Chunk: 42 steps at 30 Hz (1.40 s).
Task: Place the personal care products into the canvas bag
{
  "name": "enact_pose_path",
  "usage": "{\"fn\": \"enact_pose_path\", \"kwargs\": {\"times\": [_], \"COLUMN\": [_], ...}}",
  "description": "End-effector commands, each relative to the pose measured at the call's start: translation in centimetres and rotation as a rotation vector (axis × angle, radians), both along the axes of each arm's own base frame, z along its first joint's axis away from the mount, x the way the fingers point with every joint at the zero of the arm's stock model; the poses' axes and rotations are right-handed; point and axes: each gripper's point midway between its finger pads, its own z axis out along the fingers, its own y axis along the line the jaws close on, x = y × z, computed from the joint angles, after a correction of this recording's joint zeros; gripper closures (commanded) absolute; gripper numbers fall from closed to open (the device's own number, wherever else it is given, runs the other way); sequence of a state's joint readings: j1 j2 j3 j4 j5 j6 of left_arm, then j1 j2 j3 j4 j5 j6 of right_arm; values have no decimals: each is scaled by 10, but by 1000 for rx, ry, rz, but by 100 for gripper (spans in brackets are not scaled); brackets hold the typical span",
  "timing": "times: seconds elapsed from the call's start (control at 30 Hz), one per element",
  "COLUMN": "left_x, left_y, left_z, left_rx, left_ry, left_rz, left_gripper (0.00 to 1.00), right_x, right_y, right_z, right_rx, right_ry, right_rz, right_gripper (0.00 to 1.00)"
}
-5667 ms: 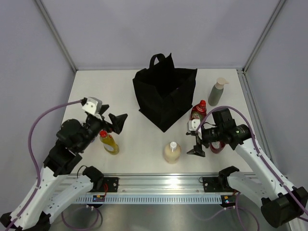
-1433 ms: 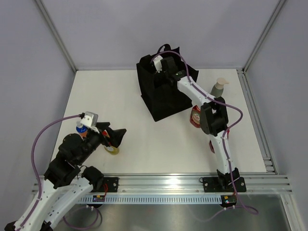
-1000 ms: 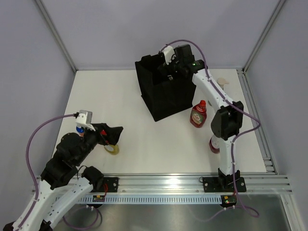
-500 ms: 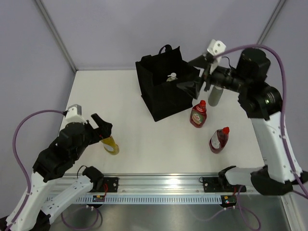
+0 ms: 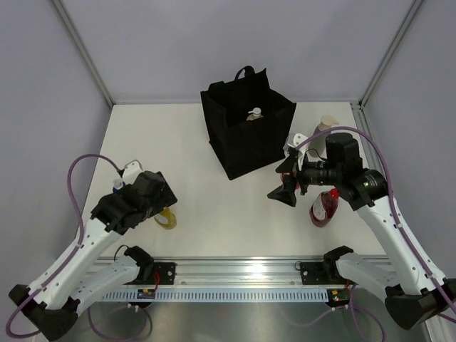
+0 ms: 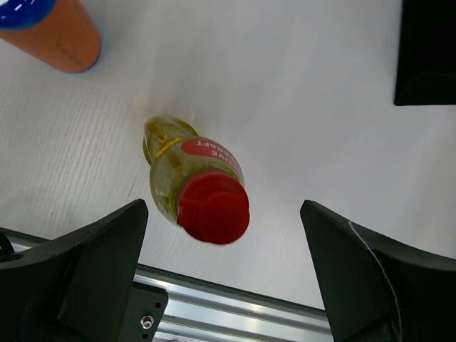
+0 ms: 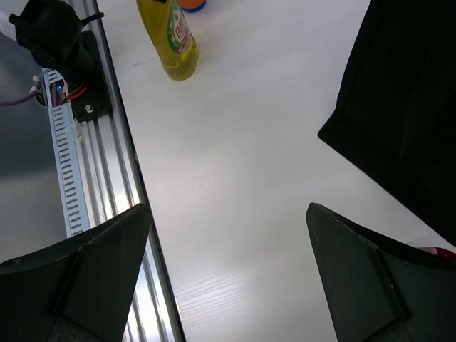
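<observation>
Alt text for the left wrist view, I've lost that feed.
A yellow bottle with a red cap stands on the white table, untouched, between the fingers of the open left gripper. An orange container with a blue cap sits top left.

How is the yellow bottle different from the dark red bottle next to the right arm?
The yellow bottle is yellow and slim; the dark red bottle is darker and wider. The yellow bottle stands on the left, under the open left end effector; the dark red bottle stands on the right beside the right arm, with no fingers around it. Both have red caps, stand upright on the table, and are outside the black bag.
</observation>
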<state>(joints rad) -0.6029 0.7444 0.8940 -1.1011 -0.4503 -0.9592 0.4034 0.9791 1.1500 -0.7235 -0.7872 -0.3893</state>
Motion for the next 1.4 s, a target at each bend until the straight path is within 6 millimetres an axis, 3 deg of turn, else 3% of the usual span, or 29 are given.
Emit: {"fn": "enact_pose_path", "kwargs": {"times": [0.0, 0.1, 0.23, 0.4, 0.6, 0.83, 0.97, 1.0, 1.1, 1.23, 1.37], "left_x": [16, 17, 29, 31, 45, 51, 47, 50, 51, 56, 67], "left_y": [1, 7, -2, 8, 12, 16, 25, 21, 17, 4, -38], "left_z": [-14, -32, -47, -68, -70, -66, -66, -62, -60, -41, 7], "left_rx": [9, 76, 78, 149, 174, 197, 220, 190, 167, 158, 29], "left_ry": [24, 71, 21, -5, -71, -123, -142, -169, -192, -226, -359], "left_rz": [154, 210, 202, 270, 331, 330, 327, 320, 276, 141, -103], "left_gripper": [6, 7, 12, 12, 12, 24, 44, 63, 95, 100, 100], "right_x": [-7, -11, -14, -19, -23, -22, -21, -21, -21, -20, -20], "right_y": [1, 1, 0, 0, 2, 1, 1, 1, 0, -1, -1], "right_z": [20, 15, 8, -1, -4, -11, -12, -12, -13, -15, -15], "right_rx": [77, 103, 118, 145, 162, 161, 161, 162, 162, 161, 163], "right_ry": [-81, -71, -68, -39, -29, -20, -18, -20, -17, -15, -18], "right_rz": [41, 61, 74, 95, 129, 126, 125, 123, 123, 118, 120], "right_gripper": [1, 0, 0, 1, 1, 0, 0, 1, 1, 1, 0]}}
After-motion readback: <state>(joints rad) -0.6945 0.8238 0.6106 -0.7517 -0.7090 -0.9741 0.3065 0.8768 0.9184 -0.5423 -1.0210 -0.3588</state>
